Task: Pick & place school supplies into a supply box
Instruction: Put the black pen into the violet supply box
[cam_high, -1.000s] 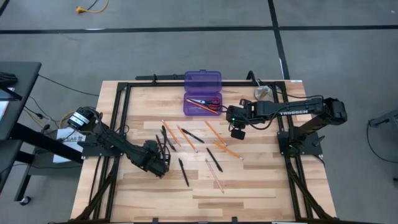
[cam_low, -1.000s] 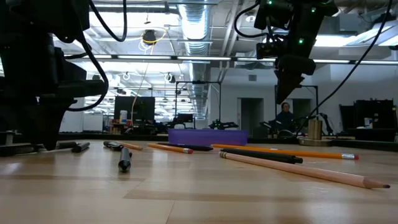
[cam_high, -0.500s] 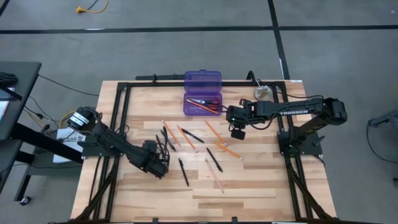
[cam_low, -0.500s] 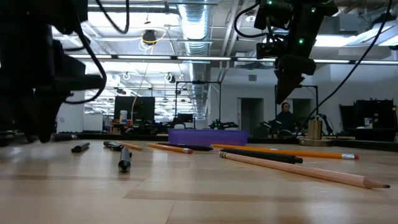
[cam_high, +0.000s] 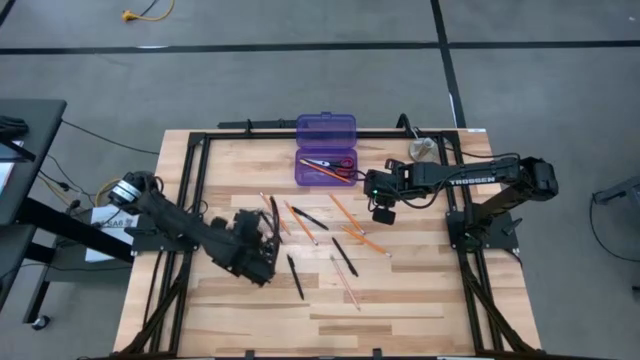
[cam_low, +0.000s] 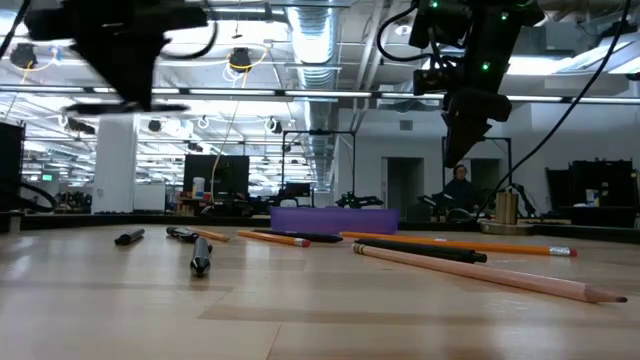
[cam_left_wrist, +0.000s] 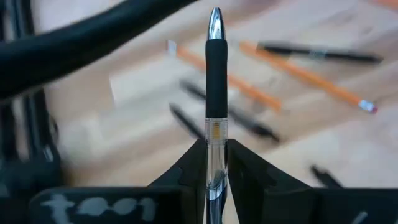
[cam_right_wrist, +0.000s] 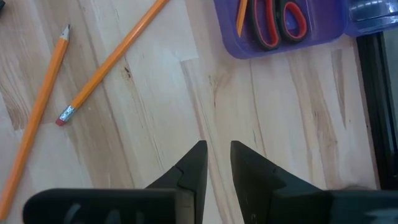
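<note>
A black pen (cam_left_wrist: 216, 87) with a clear barrel and silver tip is clamped between the fingers (cam_left_wrist: 193, 163) of the left tool (cam_high: 262, 235), standing up past them, lifted clear of the counter (cam_high: 400, 300) over its left middle part. Beneath and beside it the loose pencils (cam_high: 300, 222) and pens (cam_high: 295, 275) lie scattered across the middle of the wooden counter, some crossing one another, with two orange pencils (cam_right_wrist: 112, 59) side by side nearer the right arm. The purple box (cam_high: 325, 150) sits at the far middle edge with its lid folded back; inside it lie red-handled scissors (cam_right_wrist: 277, 22) and an orange pencil (cam_right_wrist: 241, 15). The right tool (cam_high: 383, 212) hangs just beside the box's near right corner, above bare wood, its fingers (cam_right_wrist: 194, 163) parted by a narrow gap with nothing between them. A round metal disc (cam_high: 421, 148) rests near the far right corner, well apart from the box. In the low view a person (cam_low: 458, 186) shows far off in the room behind the counter.
</note>
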